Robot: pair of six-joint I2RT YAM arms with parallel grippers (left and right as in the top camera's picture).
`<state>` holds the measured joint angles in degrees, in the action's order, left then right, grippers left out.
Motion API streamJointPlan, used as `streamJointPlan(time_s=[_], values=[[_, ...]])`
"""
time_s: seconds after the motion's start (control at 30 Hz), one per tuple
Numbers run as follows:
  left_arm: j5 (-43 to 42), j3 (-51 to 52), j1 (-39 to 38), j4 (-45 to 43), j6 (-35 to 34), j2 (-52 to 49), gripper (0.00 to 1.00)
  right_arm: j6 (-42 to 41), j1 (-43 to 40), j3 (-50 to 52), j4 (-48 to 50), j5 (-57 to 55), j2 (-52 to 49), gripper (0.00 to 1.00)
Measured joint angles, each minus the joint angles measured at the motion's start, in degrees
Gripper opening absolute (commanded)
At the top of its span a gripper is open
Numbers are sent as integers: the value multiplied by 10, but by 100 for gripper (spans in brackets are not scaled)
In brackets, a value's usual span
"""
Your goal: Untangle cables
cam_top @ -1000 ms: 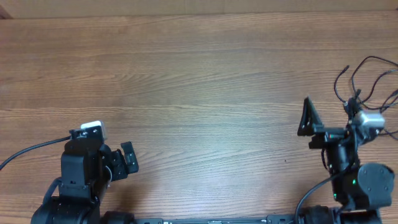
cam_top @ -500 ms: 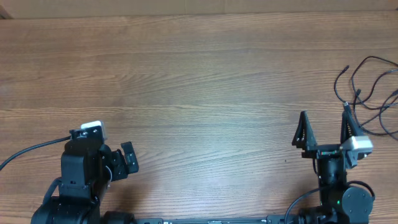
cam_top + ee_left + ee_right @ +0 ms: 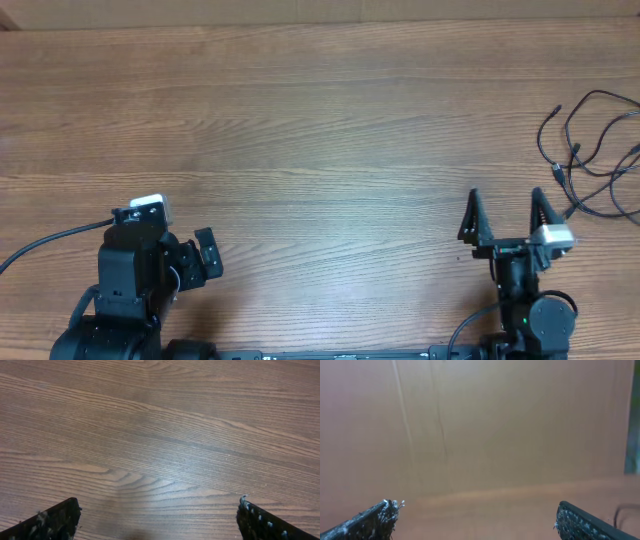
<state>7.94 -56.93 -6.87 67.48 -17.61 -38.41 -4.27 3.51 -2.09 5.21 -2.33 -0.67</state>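
The cables (image 3: 598, 150) are thin black cords lying in loose loops at the table's far right edge in the overhead view; a small bit shows at the right edge of the right wrist view (image 3: 626, 512). My right gripper (image 3: 505, 212) is open and empty, its fingers pointing up the table, left of and below the cables and apart from them. In its wrist view (image 3: 476, 510) the fingertips, a bit of cable and a blurred brown background show. My left gripper (image 3: 207, 253) sits at the lower left, open and empty over bare wood (image 3: 157, 510).
The wooden table (image 3: 300, 130) fills the view. A thick black arm wire (image 3: 45, 245) runs off the left edge from the left arm. The arm bases stand along the front edge.
The right arm has pulled back toward the front edge and left, away from the cables, and turned so both open fingers point up the table. The left arm has not moved.
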Motion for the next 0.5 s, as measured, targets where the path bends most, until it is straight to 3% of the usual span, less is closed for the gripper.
streamJointPlan(time_s=[0.17,0.5], values=[[0,0,0,0,0,0,100,0,0,10,-105,17,0,100],[0,0,0,0,0,0,100,0,0,10,-104,25,0,100]])
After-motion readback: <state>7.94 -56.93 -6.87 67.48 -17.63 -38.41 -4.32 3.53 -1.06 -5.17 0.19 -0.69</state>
